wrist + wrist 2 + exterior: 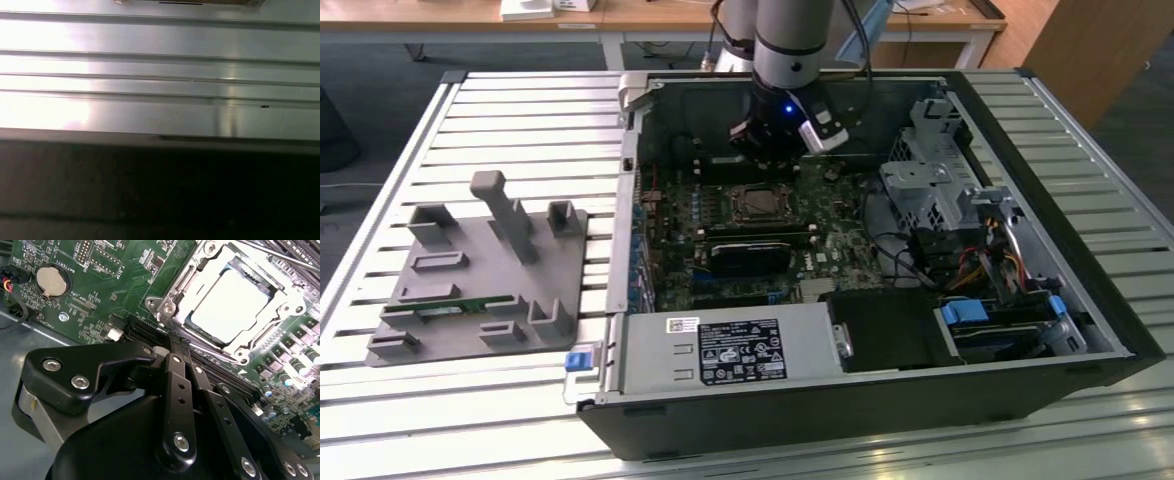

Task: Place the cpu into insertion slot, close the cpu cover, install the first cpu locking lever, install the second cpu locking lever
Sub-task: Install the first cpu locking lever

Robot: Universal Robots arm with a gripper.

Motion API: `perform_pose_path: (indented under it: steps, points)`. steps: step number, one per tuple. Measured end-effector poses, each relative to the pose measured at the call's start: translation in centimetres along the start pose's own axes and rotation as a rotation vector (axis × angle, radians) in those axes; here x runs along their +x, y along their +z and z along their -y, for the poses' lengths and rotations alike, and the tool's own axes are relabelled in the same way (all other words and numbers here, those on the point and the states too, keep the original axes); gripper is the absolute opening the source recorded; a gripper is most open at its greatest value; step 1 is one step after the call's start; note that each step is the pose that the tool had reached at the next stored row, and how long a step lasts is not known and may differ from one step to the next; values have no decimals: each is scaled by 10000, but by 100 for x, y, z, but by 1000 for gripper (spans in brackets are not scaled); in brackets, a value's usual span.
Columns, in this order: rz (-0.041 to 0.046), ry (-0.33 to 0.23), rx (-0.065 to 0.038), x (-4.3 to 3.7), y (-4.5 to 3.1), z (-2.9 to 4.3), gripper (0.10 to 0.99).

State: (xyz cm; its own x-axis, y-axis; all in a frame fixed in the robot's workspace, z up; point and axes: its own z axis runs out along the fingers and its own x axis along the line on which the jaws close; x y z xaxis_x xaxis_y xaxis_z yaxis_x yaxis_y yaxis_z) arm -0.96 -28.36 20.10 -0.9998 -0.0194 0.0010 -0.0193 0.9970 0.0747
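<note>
Slatted metal table (494,110) with an open PC case (1014,340) lying on it. The gripper (771,158) hangs over the motherboard (843,255), just on the far side of the insertion slot (734,203) — fingers (172,365) pinched together, nothing between them, going by the second wrist view. The cpu (229,306) sits in the slot, with the cpu cover (176,286) down around it.

Metal slats (160,70) beyond, perhaps, a dark wall (160,185).
</note>
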Motion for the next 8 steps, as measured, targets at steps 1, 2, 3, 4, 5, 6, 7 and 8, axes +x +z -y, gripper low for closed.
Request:
perform_pose_path:
  steps: [1,2,3,4,5,6,7,8]
  points:
    - [0,1,0,-1,3,0,106]
    - [0,1,2,-1,3,1,106]
    - [-1,1,2,-1,3,1,106]
    - [-1,1,2,-1,0,0,106]
    - [0,0,0,-1,-7,-1,106]
    - [1,0,-2,-2,-9,-1,106]
    - [2,0,1,-2,-8,-1,106]
    - [2,0,26,-2,-9,-1,106]
